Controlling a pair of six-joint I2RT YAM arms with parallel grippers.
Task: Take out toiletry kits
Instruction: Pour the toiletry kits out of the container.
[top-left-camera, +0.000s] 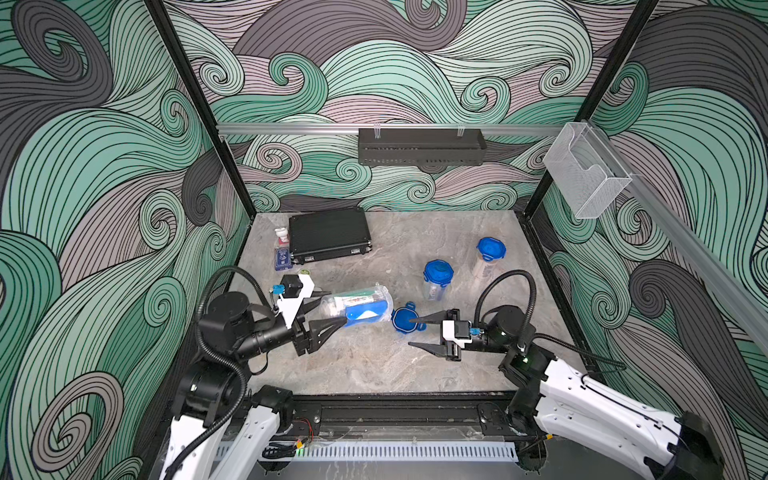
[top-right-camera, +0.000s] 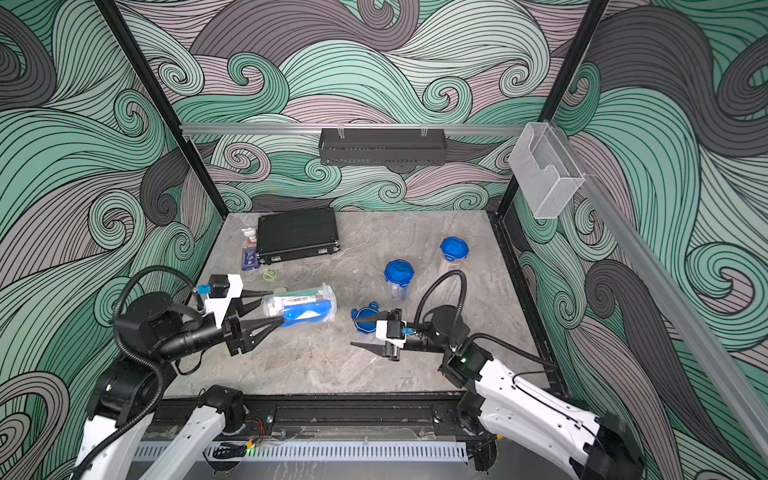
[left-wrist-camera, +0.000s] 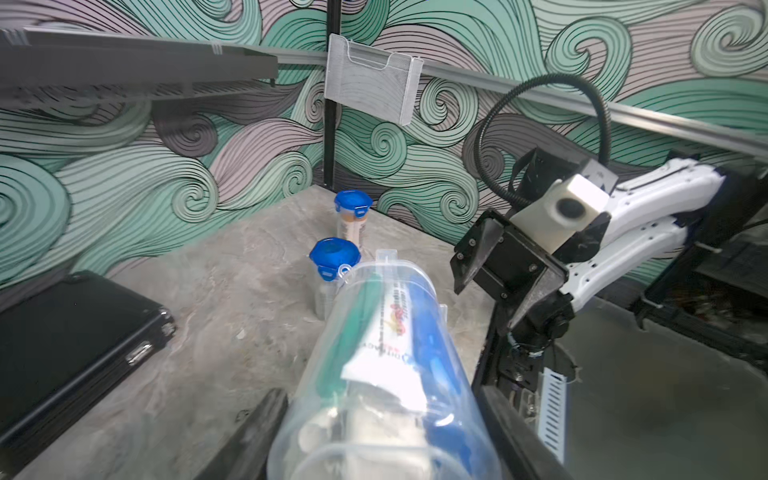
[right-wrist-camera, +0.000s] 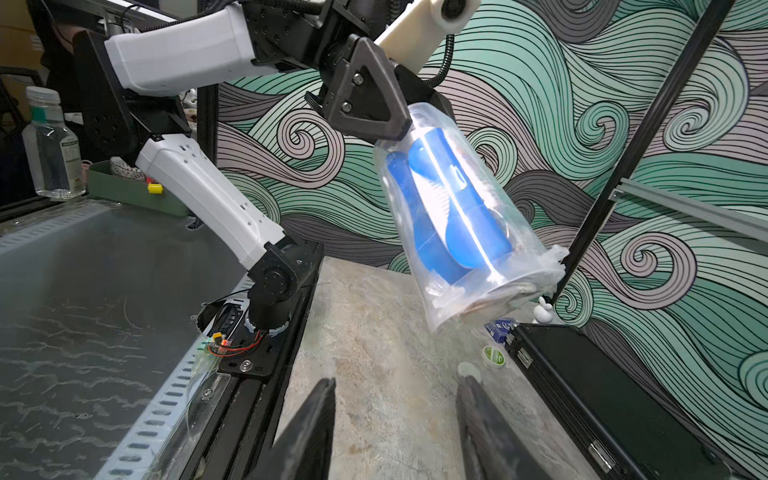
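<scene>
A clear plastic container is held on its side above the table, with my left gripper shut on its base end. Its lidless mouth points toward the right arm. Inside is a toiletry kit: a toothpaste tube, a green toothbrush, a blue pouch and white packets. The container's blue lid lies on the table. My right gripper is open and empty, high over the table by that lid.
Two more clear containers with blue lids stand at the right, one nearer, one farther. A black ribbed case and a pump bottle sit at the back left. A round green packet lies by the case.
</scene>
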